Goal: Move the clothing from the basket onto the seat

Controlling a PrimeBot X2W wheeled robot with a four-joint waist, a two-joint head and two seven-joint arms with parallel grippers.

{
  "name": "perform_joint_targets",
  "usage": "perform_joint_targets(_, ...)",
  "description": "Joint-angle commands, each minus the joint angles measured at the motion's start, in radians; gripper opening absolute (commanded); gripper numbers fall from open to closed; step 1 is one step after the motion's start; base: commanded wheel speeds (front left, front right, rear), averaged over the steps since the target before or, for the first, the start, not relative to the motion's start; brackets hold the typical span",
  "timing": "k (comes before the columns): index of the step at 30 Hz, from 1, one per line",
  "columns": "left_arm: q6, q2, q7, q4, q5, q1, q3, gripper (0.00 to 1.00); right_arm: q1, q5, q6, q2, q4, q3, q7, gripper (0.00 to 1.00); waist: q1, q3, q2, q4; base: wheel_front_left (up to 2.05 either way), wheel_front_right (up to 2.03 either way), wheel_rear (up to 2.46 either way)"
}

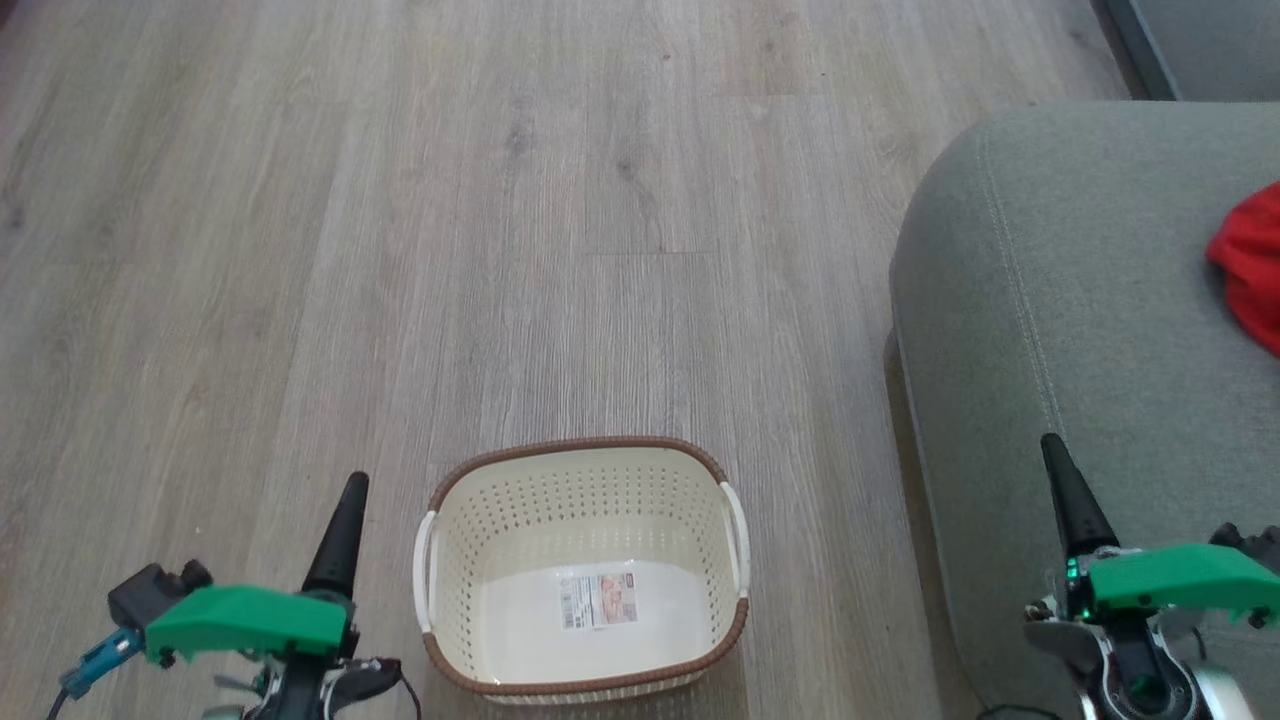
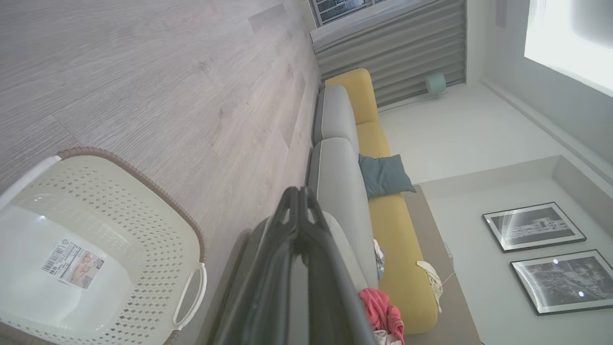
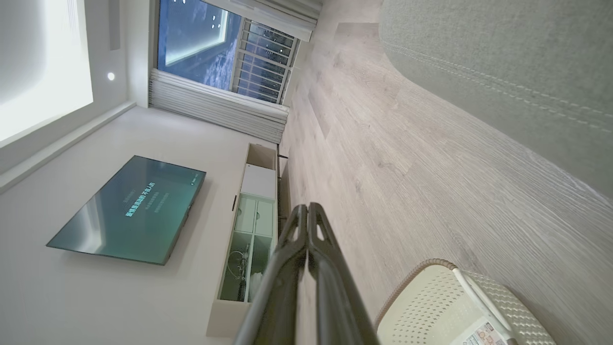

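**Lying on the seat: red clothing, with the basket on the floor**

A bunch of bright red clothing [image 1: 1252, 262] lies on the grey-green seat [image 1: 1080, 330], cut off by the right edge of the head view. In the left wrist view the same red fabric sits bunched on the seat just beside a yellow backrest [image 2: 397, 249], with a scrap of white under it. A teal cushion [image 2: 383, 175] leans on that backrest farther along.

The cream basket [image 1: 585, 441] stands upright on the wood-grain floor [image 1: 500, 200], near the seat's rounded corner but apart from it. Its pale bottom is in plain sight, with a paper label [image 1: 598, 600] stuck flat on it, and its 2 white handles [image 1: 738, 540] are at the sides.

The left tool [image 1: 352, 490] hangs over the floor just left of the basket, and its 2 dark fingers are pressed together with nothing between them. The right tool [image 1: 1050, 445] hangs over the seat's near part, well apart from the clothing. Its fingers are likewise pressed together at the tips, gripping nothing. The right wrist view also takes in a wall television [image 3: 129, 211].
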State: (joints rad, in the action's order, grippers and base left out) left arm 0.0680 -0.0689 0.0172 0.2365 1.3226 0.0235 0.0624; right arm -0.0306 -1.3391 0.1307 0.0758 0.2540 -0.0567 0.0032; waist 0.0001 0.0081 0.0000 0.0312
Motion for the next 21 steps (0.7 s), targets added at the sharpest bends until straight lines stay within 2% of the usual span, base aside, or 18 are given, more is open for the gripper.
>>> perform_joint_targets(1, 0.009, -0.014, -0.011, -0.026, 0.03, 0.061, -0.039, 0.0, -0.051, -0.029, 0.0, 0.002, -0.029, 0.008, 0.011, 0.0, -0.0001, 0.0, 0.0, -0.002, 0.0, 0.0, 0.0)
perform_joint_targets(21, 0.047, -0.013, -0.072, -0.003, 0.239, 0.075, -0.106, 0.0, -0.068, -0.212, 0.0, -0.008, -0.016, -0.026, 0.072, 0.0, -0.0001, -0.004, 0.0, -0.023, 0.0, 0.0, 0.0)
